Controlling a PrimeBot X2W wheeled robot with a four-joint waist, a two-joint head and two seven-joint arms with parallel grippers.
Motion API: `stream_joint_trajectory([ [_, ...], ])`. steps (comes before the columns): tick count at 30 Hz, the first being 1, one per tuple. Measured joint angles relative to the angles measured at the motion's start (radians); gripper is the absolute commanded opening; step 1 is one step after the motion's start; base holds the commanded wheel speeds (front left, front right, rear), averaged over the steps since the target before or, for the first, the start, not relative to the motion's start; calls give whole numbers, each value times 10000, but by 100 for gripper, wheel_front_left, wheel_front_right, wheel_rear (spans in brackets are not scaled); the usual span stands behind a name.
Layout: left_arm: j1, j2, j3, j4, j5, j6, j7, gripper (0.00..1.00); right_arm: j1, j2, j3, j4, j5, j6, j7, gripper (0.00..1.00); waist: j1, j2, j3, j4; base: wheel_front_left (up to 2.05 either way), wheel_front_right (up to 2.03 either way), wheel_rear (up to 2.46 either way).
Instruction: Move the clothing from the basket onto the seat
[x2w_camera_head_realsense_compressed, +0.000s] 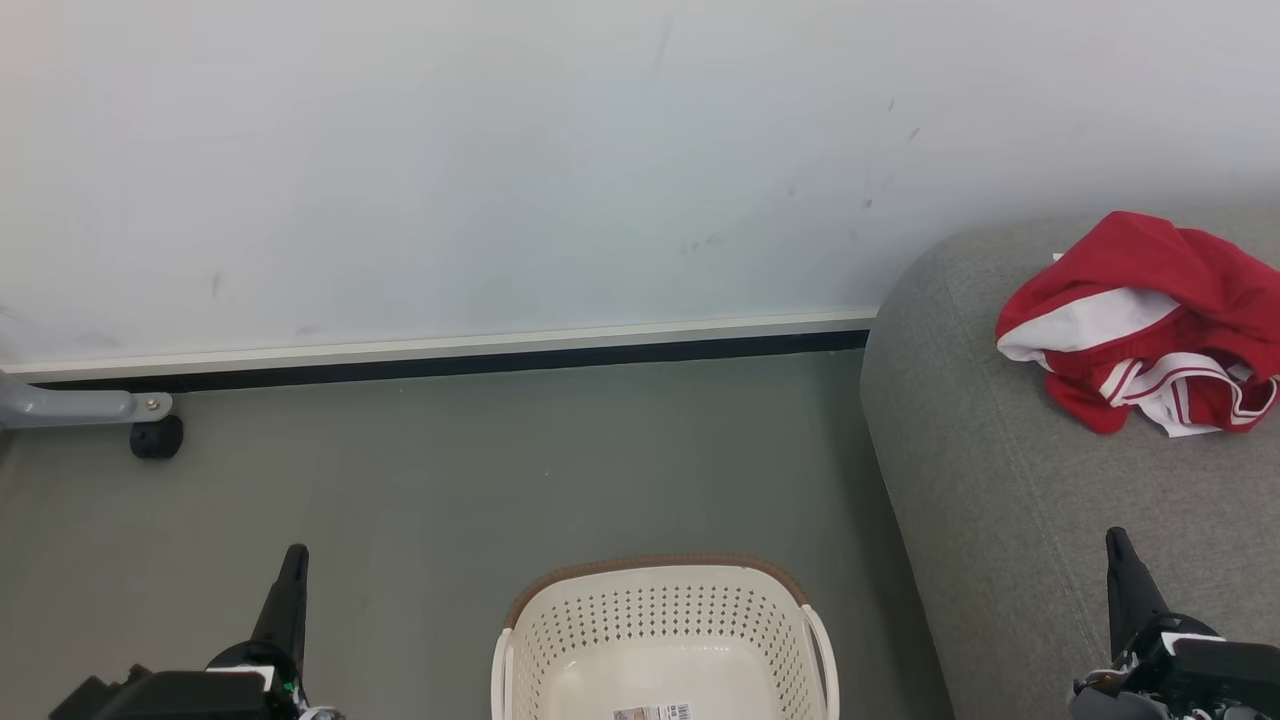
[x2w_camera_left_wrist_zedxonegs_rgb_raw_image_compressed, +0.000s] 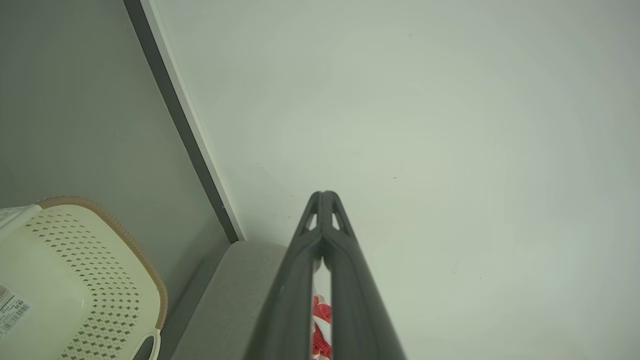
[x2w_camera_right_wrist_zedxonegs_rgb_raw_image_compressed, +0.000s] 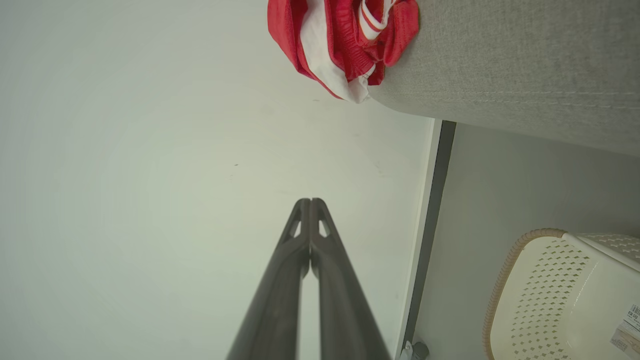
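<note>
The red and white clothing lies crumpled on the grey seat at the right; the right wrist view has it at the top on the seat. The cream basket with its brown rim stands on the floor at the bottom centre, its inside bare apart from a barcode sticker. My left gripper is shut with nothing in it, left of the basket. My right gripper is shut and holds nothing, over the seat's front part. Both wrist views show the fingertips together.
A pale wall with a white and dark skirting board runs behind the grey floor. A grey metal leg with a black castor stands at the far left by the wall.
</note>
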Motion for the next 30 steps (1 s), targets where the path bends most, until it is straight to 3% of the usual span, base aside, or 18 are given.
stream_joint_trajectory([
  [30,0,0,0,12,-2,0,0,0,0,4,2,0,2,0,0,0,0,0,0,0,0,0,0],
])
